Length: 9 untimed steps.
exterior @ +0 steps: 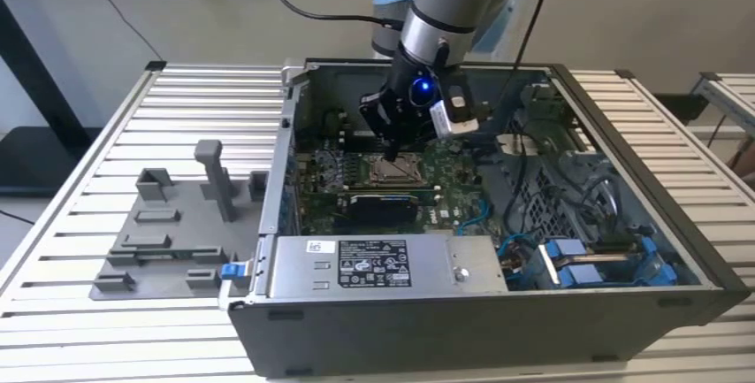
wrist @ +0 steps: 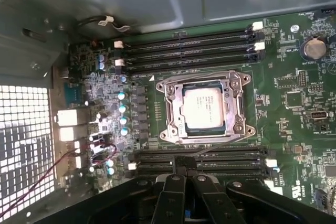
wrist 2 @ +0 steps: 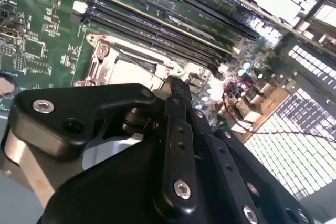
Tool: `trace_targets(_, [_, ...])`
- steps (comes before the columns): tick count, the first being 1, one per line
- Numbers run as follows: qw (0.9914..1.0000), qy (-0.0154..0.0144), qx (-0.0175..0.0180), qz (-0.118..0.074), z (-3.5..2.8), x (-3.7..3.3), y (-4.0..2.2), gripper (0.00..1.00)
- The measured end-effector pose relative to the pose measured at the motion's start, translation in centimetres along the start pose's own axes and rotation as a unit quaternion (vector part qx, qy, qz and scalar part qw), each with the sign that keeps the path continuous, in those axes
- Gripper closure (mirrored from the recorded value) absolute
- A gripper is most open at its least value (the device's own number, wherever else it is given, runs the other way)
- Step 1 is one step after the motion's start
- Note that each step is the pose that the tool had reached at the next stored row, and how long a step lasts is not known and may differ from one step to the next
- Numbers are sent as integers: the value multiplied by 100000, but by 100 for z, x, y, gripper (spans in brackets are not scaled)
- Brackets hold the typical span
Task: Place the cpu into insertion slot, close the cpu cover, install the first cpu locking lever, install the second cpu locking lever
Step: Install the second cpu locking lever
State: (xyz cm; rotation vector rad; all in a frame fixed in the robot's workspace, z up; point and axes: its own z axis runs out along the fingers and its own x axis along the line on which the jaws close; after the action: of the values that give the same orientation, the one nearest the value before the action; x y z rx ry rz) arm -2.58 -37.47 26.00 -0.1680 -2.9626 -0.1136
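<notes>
Slatted grey table (exterior: 154, 109) carries the open dark computer case (exterior: 660, 224); inside, my gripper (exterior: 391, 147) hangs just above the square metal-rimmed insertion slot (wrist: 207, 108), where the silver-tan square cpu (wrist: 206, 107) already lies under the thin silver cpu cover (wrist: 233, 109). My black fingers (wrist: 177, 171) look pressed together, empty. Judging by this, lever work wants a steady, square push; long black memory slots (wrist: 191, 51) flank the socket closely on two sides.

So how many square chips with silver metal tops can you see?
1: the square silver-topped chip lies in the metal-rimmed socket on the green circuit board. Others may be hidden.
</notes>
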Motion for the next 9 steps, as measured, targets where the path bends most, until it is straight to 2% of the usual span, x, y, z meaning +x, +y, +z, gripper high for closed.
trace_targets(4, [100000,-1,2,-3,73,8,-7,89])
trace_targets(9, [100000,0,1,-2,177,76,-23,89])
